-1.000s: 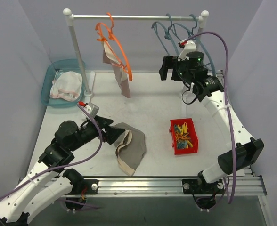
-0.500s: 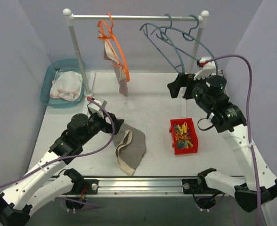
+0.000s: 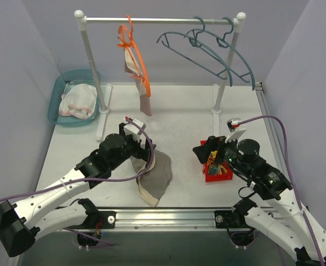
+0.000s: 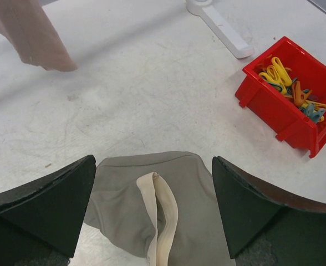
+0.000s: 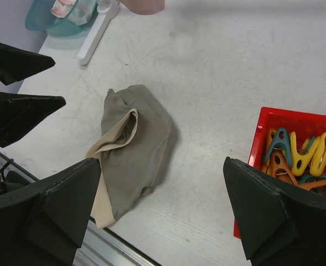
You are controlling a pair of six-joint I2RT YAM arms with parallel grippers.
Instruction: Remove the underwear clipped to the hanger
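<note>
Both arms have swung low and inward: left gripper (image 4: 153, 160) hangs spread and empty over limp taupe-beige briefs (image 4: 152, 221) on the white table (image 3: 185, 111), dusty-pink cloth briefs (image 3: 145, 102) clipped to the orange plastic hanger (image 3: 142, 66) risk being neglected, and right gripper (image 5: 162, 163), spread and empty, could knock the red plastic clip bin (image 4: 279, 119).
</note>
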